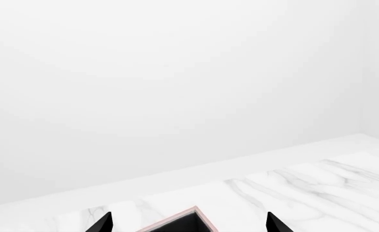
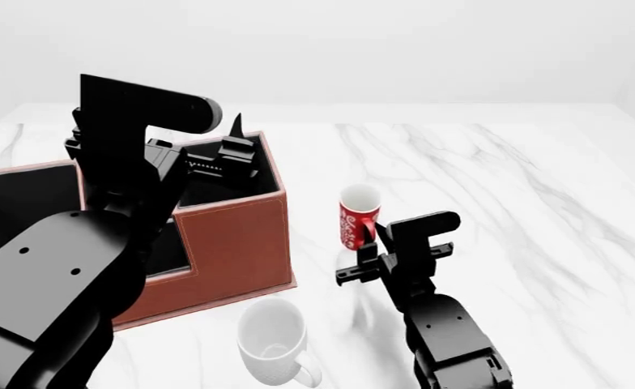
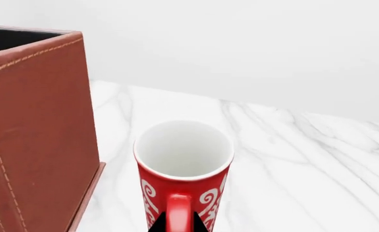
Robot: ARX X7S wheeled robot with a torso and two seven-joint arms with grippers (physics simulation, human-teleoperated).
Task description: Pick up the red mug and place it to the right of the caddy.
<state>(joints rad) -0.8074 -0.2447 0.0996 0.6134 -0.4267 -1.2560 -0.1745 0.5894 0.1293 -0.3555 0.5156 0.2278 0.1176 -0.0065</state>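
The red mug [image 2: 358,217] with white swirls stands upright on the marble table, just right of the caddy [image 2: 236,235], a large reddish-brown box with black lining. In the right wrist view the mug [image 3: 184,159] fills the centre, handle toward the camera, with the caddy's wall [image 3: 35,121] beside it. My right gripper [image 3: 180,224] is shut on the mug's red handle; it also shows in the head view [image 2: 369,243]. My left gripper [image 2: 234,150] hovers open over the caddy's far corner [image 1: 176,226], its fingertips [image 1: 102,223] wide apart and empty.
A larger plain white mug [image 2: 272,344] stands on the table in front of the caddy, left of my right arm. The marble table [image 2: 512,203] stretches right and back to a white wall. My left arm covers much of the caddy's left side.
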